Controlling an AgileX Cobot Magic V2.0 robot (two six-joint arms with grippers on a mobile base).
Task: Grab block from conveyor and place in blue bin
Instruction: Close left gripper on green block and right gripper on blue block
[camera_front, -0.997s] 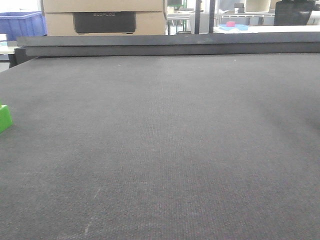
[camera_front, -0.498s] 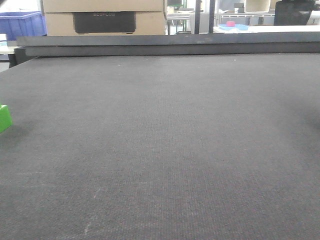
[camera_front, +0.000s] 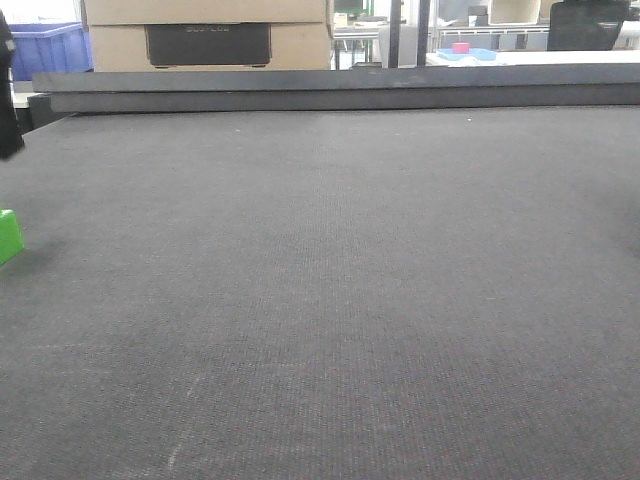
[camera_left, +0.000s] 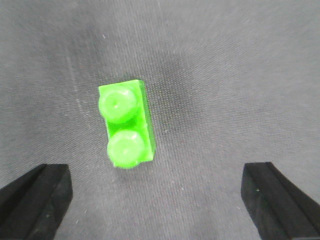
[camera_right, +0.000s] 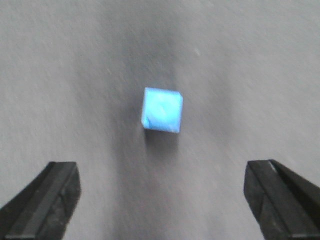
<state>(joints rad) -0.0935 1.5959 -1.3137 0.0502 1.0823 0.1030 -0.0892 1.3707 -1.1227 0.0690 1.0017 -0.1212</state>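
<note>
The left gripper (camera_left: 156, 200) hangs above the belt (camera_left: 240, 75) with its jaws spread wide. The green block (camera_left: 126, 125) lies studs-up on the weave just ahead of them, in line with the gap and touching neither. The right gripper (camera_right: 161, 200) is spread just as wide over a small blue cube (camera_right: 161, 110). In the front view the block sits at the frame's left edge. Beyond the belt come the rail (camera_front: 340, 95), a cardboard box (camera_front: 110, 45) and the blue bin (camera_front: 45, 50).
</note>
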